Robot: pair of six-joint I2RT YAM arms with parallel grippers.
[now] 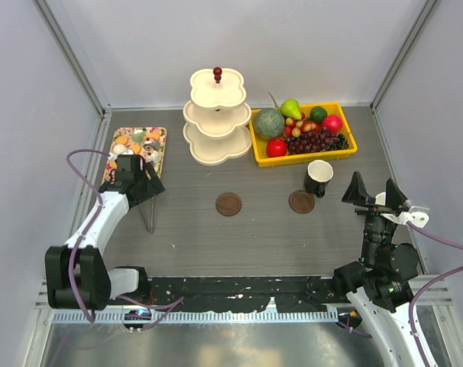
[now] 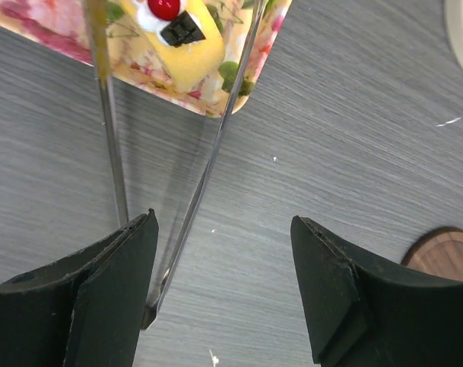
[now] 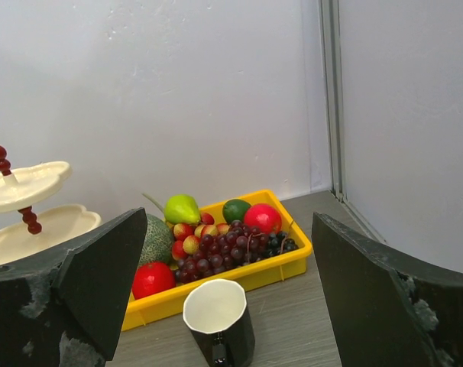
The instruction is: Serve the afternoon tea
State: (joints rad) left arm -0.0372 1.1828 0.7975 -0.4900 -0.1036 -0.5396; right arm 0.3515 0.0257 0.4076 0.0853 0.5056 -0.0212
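**Top view.** The stand [image 1: 216, 115] is at the back of the table [image 1: 262, 237], all three tiers bare. The sweets [image 1: 134, 142] lie on the flowered tray [image 1: 164, 134], well left of the stand. The fruit tray [image 1: 346, 149] is just right of the stand. The black mug [image 1: 318, 177] stands right-front of the stand, beside one coaster [image 1: 301, 201] but not on it. A second coaster [image 1: 228, 203], in front of the stand, is bare. Judgement: the coasters mark the mug spots and the tiers await the sweets, so serving has hardly begun. The tongs [image 1: 148, 210] lie left-front of the stand, pointing at the flowered tray. The left gripper [image 1: 134, 182] hangs over them. The right gripper [image 1: 373, 191] is far right of the stand.

**Left wrist.** Jaws are spread with nothing pinched. The tongs' joined end lies between them, close to one finger. One tong arm crosses the tray edge beside the cake wedge [image 2: 182, 46]. Likely lined up to take the tongs, which spare soft sweets. The off-centre approach could nudge them.

**Right wrist.** Jaws are spread and empty. The mug sits ahead, centred between them, right of the stand. This is probably an idle pose.
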